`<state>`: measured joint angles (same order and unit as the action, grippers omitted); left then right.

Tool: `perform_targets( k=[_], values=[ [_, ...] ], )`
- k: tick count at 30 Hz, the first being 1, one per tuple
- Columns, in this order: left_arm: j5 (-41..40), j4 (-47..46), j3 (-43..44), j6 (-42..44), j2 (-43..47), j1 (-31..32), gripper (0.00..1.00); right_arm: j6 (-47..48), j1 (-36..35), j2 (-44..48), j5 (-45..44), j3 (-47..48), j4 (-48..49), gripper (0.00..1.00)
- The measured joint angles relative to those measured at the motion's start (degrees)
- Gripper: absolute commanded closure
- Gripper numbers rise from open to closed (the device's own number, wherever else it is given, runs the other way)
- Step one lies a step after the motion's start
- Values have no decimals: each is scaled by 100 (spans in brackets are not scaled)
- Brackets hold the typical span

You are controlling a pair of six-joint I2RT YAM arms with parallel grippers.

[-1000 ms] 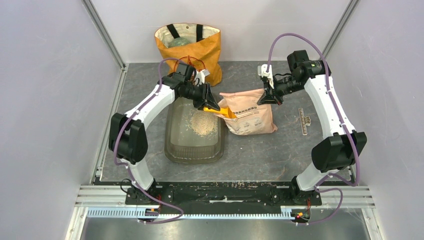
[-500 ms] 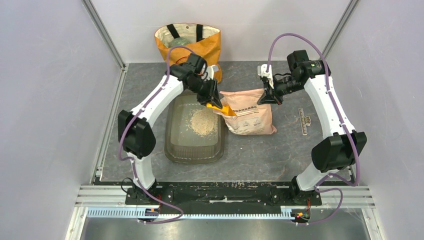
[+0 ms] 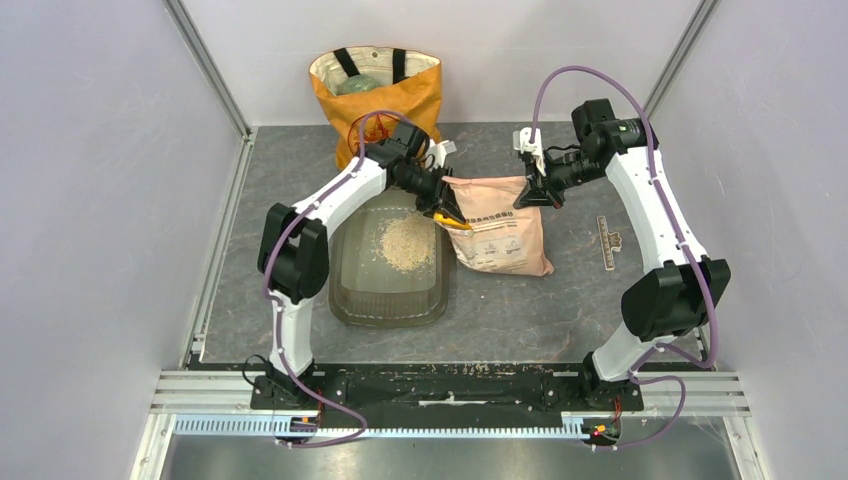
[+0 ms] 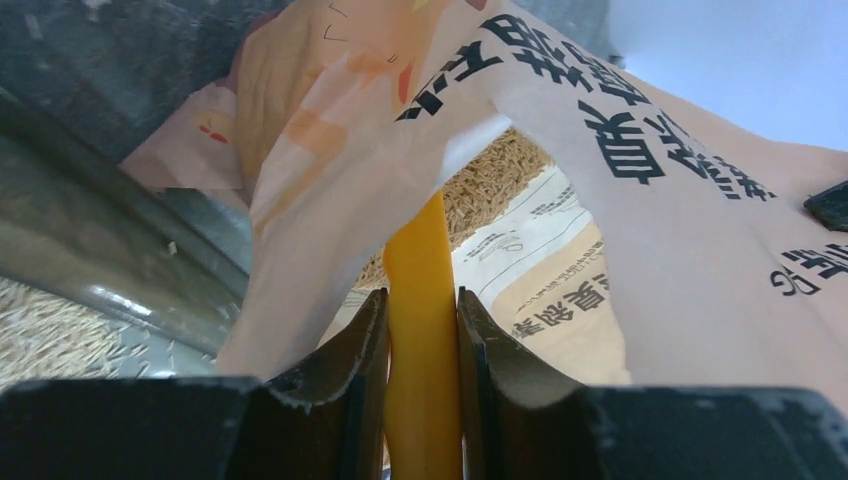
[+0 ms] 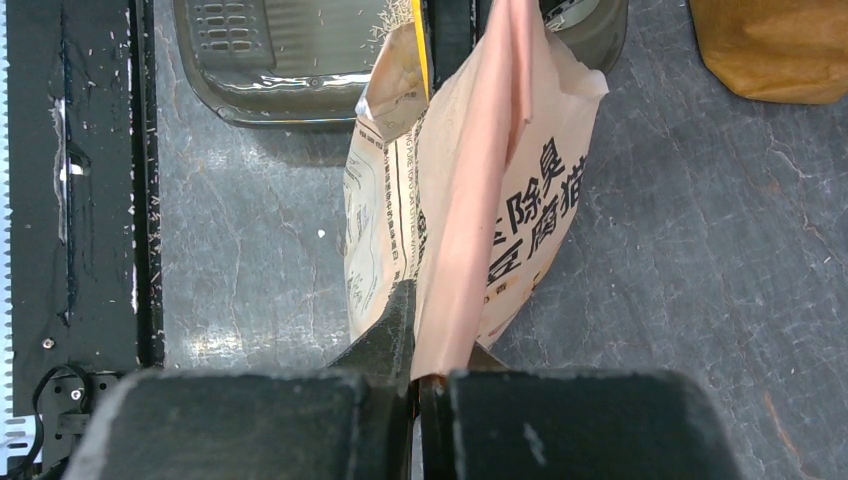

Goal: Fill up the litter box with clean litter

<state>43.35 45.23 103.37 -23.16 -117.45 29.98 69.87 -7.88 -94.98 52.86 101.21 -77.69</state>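
Stage: early | litter box mid-left, only a small heap of clean litter near its middle | left gripper clamps orange scoop inside bag mouth | right gripper pinches bag edge | remaining: likely many scoops

The bag carried large black Chinese characters on its pinkish face. In the right wrist view 除, 腐 and 猫 were legible. Fine print on the bag's adjoining paler panel was too small to read. A narrow strip on the worktop, right of the bag, bore illegible marks.
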Motion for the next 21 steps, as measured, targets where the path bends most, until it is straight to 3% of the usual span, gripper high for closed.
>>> perform_targets(
  k=[10,21],
  values=[
    [1067,-2337,-1749,-1403,389,-278,98,-116,-13,-2,31,0,-2,100],
    [1878,-2461,-2229,-1615,1185,-979,98,-310,-13,9,33,-2,199,100]
  ],
)
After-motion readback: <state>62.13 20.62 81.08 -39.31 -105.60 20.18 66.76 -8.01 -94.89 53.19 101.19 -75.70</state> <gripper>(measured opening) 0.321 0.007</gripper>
